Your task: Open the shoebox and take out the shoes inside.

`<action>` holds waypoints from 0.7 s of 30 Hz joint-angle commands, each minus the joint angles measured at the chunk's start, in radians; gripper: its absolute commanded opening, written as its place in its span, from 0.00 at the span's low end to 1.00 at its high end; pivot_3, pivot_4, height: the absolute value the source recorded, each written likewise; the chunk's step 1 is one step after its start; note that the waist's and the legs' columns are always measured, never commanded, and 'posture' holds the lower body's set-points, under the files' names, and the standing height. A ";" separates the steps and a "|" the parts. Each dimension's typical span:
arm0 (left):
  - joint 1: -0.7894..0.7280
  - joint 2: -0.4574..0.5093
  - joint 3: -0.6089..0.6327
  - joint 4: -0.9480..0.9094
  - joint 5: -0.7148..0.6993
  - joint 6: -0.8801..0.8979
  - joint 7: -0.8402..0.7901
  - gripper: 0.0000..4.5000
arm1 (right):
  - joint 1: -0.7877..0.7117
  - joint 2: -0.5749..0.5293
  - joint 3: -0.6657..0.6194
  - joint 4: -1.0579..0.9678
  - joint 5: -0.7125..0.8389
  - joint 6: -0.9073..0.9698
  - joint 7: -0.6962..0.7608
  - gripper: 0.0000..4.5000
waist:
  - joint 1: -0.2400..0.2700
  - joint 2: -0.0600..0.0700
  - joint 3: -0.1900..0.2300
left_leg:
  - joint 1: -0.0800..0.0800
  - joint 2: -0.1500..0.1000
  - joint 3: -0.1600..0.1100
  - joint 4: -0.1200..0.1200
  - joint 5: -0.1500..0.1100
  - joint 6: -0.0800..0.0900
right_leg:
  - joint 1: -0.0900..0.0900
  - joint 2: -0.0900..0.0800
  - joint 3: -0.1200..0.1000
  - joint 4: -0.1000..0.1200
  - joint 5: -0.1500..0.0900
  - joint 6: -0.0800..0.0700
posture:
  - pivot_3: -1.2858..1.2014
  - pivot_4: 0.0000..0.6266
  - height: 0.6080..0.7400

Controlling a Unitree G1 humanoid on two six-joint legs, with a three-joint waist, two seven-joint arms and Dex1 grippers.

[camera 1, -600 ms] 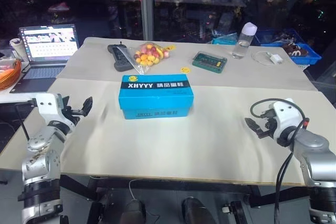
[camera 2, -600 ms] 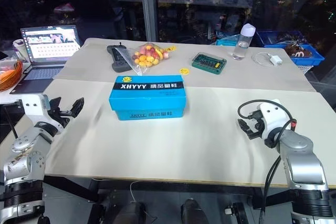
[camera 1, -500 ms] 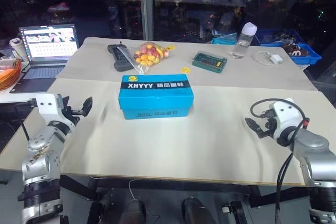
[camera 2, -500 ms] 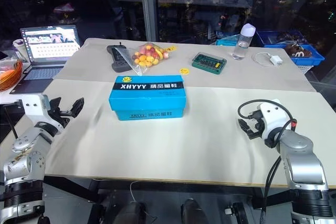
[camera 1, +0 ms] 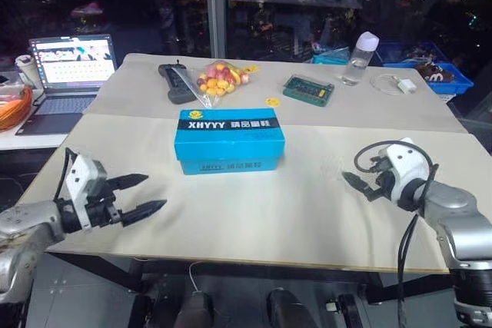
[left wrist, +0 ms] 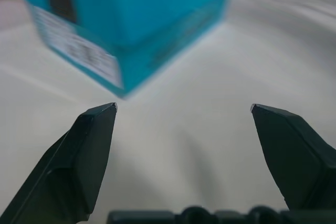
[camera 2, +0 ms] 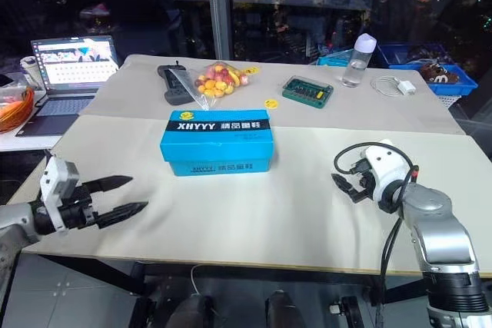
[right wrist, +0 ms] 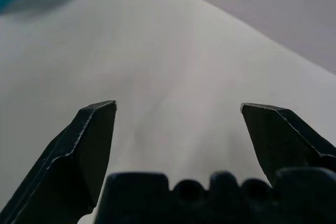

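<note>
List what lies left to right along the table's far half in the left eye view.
Black remote → bag of colourful fruit → yellow token → green case → bottle → white cable.

A bright blue shoebox (camera 1: 230, 140), its lid crossed by a black band with white "XHYYY" lettering, sits on a pale beige table (camera 1: 307, 213); behind it, a clear bag of yellow, orange and red fruit (camera 1: 217, 79) and a green case (camera 1: 308, 89).
</note>
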 commanded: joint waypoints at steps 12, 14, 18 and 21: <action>-0.029 -0.032 0.008 -0.043 -0.009 -0.002 0.038 0.99 | -0.163 0.088 0.285 -0.072 0.004 0.002 0.095 0.94 | 0.000 0.000 0.000 | -0.001 0.000 0.003 -0.001 0.000 0.000 | -0.004 -0.014 -0.019 -0.008 0.001 -0.001 | 0.52 0.24 0.51; -0.029 -0.036 0.008 -0.039 -0.002 -0.007 0.043 1.00 | -0.187 0.129 0.344 -0.065 -0.020 -0.008 0.092 0.82 | 0.000 0.000 0.000 | -0.003 0.000 0.003 -0.001 0.000 0.000 | -0.005 -0.014 -0.020 -0.005 0.001 -0.001 | 0.52 0.24 0.51; -0.030 -0.041 0.004 -0.039 0.003 -0.010 0.046 1.00 | -0.248 0.216 0.430 0.007 -0.074 -0.035 0.075 0.52 | -0.002 0.000 0.000 | -0.004 0.002 0.003 -0.002 0.000 0.000 | -0.007 -0.013 -0.022 -0.003 0.003 -0.002 | 0.52 0.24 0.51; -0.030 -0.046 -0.003 -0.040 0.012 -0.015 0.048 1.00 | -0.288 0.270 0.457 0.055 -0.102 -0.053 0.059 0.30 | -0.001 0.000 0.000 | -0.006 0.001 0.003 -0.002 0.001 0.002 | -0.009 -0.013 -0.022 -0.003 0.004 -0.001 | 0.52 0.24 0.51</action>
